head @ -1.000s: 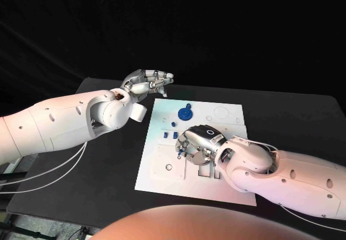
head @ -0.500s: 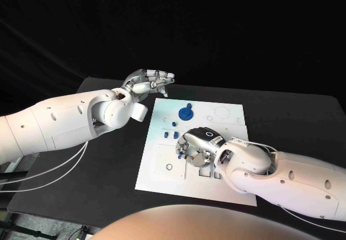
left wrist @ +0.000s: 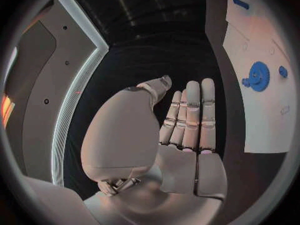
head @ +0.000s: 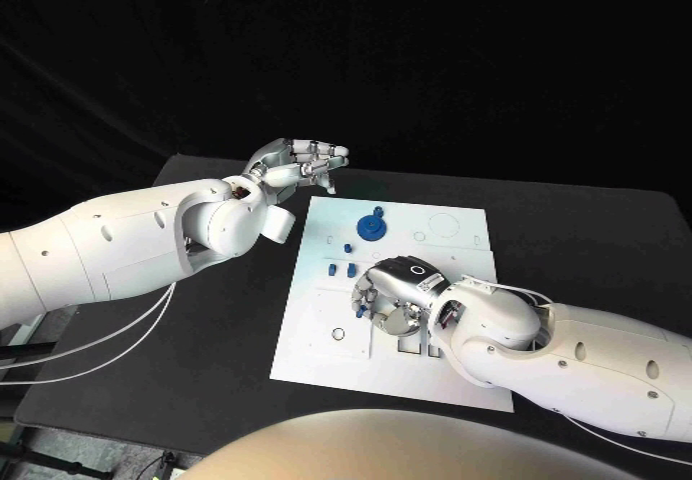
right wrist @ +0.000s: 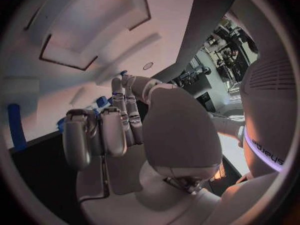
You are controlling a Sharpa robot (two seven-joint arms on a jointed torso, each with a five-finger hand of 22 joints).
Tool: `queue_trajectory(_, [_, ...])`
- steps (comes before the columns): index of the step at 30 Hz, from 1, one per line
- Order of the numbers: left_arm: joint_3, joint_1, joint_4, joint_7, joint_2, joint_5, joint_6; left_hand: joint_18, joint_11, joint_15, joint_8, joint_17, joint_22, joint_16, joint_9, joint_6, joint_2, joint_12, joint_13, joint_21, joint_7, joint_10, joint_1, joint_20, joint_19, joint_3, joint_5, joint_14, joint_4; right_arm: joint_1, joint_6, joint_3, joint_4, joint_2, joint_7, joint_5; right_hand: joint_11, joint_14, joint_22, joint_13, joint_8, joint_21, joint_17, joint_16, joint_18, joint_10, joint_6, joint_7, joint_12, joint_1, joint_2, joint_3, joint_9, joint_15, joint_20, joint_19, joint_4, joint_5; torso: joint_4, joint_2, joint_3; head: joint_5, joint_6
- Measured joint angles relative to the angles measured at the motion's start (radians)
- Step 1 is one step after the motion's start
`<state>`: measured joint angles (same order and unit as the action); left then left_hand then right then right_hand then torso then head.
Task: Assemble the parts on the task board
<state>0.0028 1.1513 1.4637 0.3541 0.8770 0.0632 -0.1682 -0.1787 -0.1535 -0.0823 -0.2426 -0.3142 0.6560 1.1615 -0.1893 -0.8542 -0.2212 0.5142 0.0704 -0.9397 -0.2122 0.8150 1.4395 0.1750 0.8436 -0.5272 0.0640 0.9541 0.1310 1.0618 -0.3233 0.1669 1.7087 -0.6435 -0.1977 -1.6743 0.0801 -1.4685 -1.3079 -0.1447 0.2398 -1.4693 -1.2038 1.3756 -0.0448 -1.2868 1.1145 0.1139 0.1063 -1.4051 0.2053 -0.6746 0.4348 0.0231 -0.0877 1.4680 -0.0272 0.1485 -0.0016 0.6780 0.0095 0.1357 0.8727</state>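
Right hand (head: 392, 297) is shifted slightly on the task board (head: 325, 345), apparently holding a small blue piece; left hand (head: 299, 162) is kept raised, empty, fingers extended.

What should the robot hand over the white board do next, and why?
Probably open the right hand to let go of the small blue piece. It hovers over the task board, apparently holding that piece, while the left hand waits off the board.
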Motion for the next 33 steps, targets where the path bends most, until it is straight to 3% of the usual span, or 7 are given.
queue_trajectory(15, [0.0,0.0,0.0,-0.004,0.001,0.0,0.001,0.0,0.0,0.0,0.0,0.001,0.0,0.0,0.0,0.0,0.0,0.0,0.0,0.0,0.0,0.0,0.0,0.0,0.0,0.0,0.0,0.0,0.0,-0.003,0.025,0.003,-0.007,0.023,-0.023,-0.023,-0.001,0.0,0.0,0.0,0.003,0.009,0.005,0.0,0.0,-0.001,-0.003,0.004,0.0,0.01,-0.004,0.004,0.002,0.0,0.0,0.0,0.004,0.0,-0.0003,0.0,0.0,-0.001,0.0])
queue_trajectory(18, [0.0,0.0,0.0,-0.004,0.001,0.0,0.001,0.0,0.0,0.0,0.0,0.001,0.0,0.0,0.0,0.0,0.0,0.0,0.0,0.0,0.0,0.0,0.0,0.0,0.0,0.0,0.0,0.0,0.0,-0.004,0.03,0.003,-0.007,0.026,-0.026,-0.026,-0.001,0.0,0.0,-0.008,0.002,0.018,0.009,0.0,0.0,-0.002,-0.015,0.015,-0.011,0.033,-0.002,0.008,0.007,0.0,0.0,0.0,0.008,0.0,-0.0003,0.0,0.0001,-0.001,0.0])
queue_trajectory(22, [0.0,0.0,0.0,-0.006,0.001,0.0,0.001,0.0,0.0,0.0,0.0,0.001,0.0,0.0,0.0,0.0,0.0,0.0,0.0,0.0,0.0,0.0,0.0,0.0,0.0,0.0,0.0,0.0,0.0,-0.004,0.033,0.003,-0.009,0.025,-0.029,-0.027,-0.025,0.002,0.0,-0.006,-0.044,0.045,0.027,-0.002,0.0,0.013,-0.102,0.022,-0.035,0.094,0.016,0.037,-0.001,-0.005,-0.001,-0.001,-0.003,0.001,-0.0005,0.0,-0.0001,0.0,0.0])
queue_trajectory(31, [0.0,0.0,0.001,-0.01,0.004,0.0,0.001,0.0,-0.004,0.0,0.0,0.001,-0.002,-0.005,0.0,0.0,0.0,0.0,0.0,0.0,0.0,-0.004,0.0,0.0,0.0,0.0,0.0,0.0,0.0,-0.007,0.026,0.005,0.009,0.002,-0.033,-0.027,-0.007,0.001,0.0,0.008,-0.091,0.086,0.071,-0.028,-0.001,0.083,-0.177,0.016,-0.044,0.133,0.066,0.083,-0.016,-0.013,-0.014,-0.022,-0.017,0.002,-0.0009,-0.001,0.0,-0.001,0.0])
queue_trajectory(33, [0.0,0.0,0.001,-0.011,0.005,0.0,0.002,0.0,-0.004,0.0,0.0,0.001,-0.001,-0.005,0.0,0.0,0.0,0.0,0.0,0.0,0.0,-0.004,0.0,0.0,0.0,0.0,0.0,0.0,0.0,-0.007,0.019,0.005,0.019,-0.011,-0.036,-0.027,-0.005,0.001,0.001,0.01,-0.095,0.097,0.082,-0.033,-0.001,0.092,-0.184,0.013,-0.04,0.135,0.068,0.096,-0.019,-0.013,-0.014,-0.026,-0.021,0.002,-0.0009,-0.001,0.0,-0.001,0.0])
